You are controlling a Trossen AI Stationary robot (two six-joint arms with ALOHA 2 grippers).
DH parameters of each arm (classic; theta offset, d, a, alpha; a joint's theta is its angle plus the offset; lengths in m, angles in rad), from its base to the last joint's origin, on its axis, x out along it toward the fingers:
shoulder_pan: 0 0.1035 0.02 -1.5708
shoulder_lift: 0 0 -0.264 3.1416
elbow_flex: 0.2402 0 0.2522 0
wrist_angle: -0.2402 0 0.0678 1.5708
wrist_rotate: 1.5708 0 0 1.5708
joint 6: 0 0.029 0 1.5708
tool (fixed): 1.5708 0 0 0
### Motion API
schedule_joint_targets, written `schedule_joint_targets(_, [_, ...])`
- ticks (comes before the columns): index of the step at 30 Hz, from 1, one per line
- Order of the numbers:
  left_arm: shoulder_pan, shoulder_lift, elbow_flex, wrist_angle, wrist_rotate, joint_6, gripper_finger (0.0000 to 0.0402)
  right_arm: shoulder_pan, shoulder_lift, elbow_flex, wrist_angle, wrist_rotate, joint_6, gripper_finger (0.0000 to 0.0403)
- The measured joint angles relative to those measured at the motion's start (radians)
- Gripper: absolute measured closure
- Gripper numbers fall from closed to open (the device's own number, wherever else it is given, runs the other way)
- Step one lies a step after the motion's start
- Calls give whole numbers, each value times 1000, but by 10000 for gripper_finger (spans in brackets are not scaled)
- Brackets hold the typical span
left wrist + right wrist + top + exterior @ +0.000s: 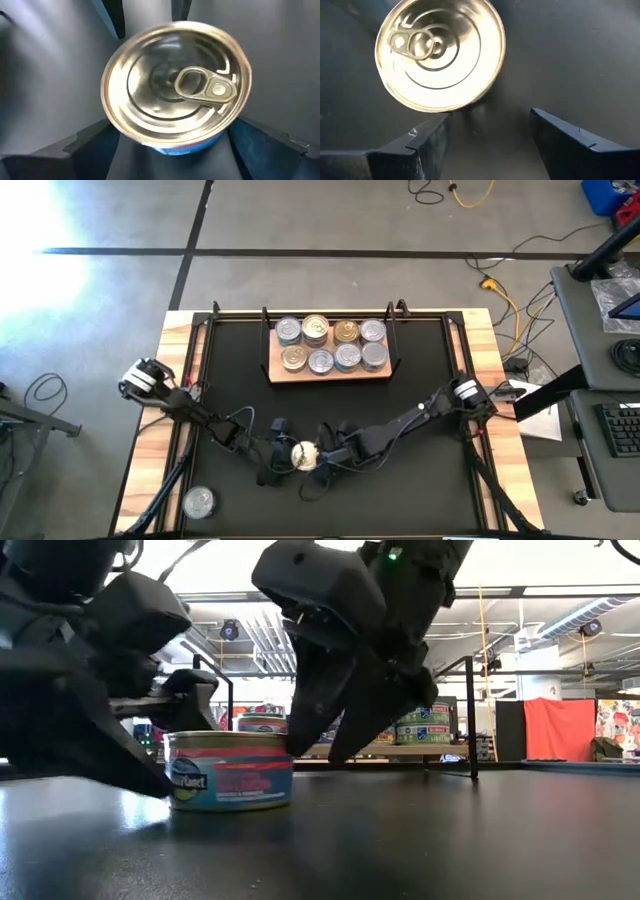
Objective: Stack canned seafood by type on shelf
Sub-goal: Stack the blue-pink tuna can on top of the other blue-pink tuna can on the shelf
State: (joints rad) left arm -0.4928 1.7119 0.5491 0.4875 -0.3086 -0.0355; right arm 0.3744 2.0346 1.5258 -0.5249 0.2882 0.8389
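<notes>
A round tin with a silver pull-tab lid (303, 454) and a blue and pink label (228, 772) stands upright on the black table, near the front middle. My left gripper (277, 450) is open, with one finger on each side of this tin (175, 85); no touch shows. My right gripper (330, 452) is open just right of the tin, its fingers slanting down, and the tin (440, 55) lies beyond its fingertips. The shelf (300, 376) stands at the far middle and carries several tins (330, 345) with silver and gold lids.
One more silver-lidded tin (199, 501) sits at the near left corner, on the black tabletop. Black wire posts (393, 330) rise at the shelf's ends. Bare black tabletop lies between the shelf and the grippers.
</notes>
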Motion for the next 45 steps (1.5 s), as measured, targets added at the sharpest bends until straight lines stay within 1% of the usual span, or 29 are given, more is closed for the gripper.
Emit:
schedule_joint_targets(2, [5,44,42,-6,-4,15,48,-12,-1,-8,13,-38,-14,139])
schedule_joint_targets(6, [6,115,139,-46,44,-20,46,-16,-2,-11,4,-73,-30,139])
schedule_joint_targets(12, [13,152,212,-52,63,-47,34,-5,-3,-22,9,-96,-33,151])
schedule_joint_targets(16, [26,154,225,-54,72,-48,22,9,-3,-37,32,-81,-20,153])
schedule_joint_targets(24, [27,157,230,-43,53,-46,7,23,-2,-44,62,-43,-28,139])
schedule_joint_targets(28, [26,157,242,-43,24,17,6,32,0,-44,81,-41,-81,133])
schedule_joint_targets(31, [26,157,260,-68,23,55,6,34,0,-44,77,-43,-105,128])
schedule_joint_targets(35, [26,156,288,-128,61,0,6,34,1,-43,84,-58,-88,121])
schedule_joint_targets(45, [26,156,287,-79,65,-67,6,34,1,-42,87,-64,-55,112])
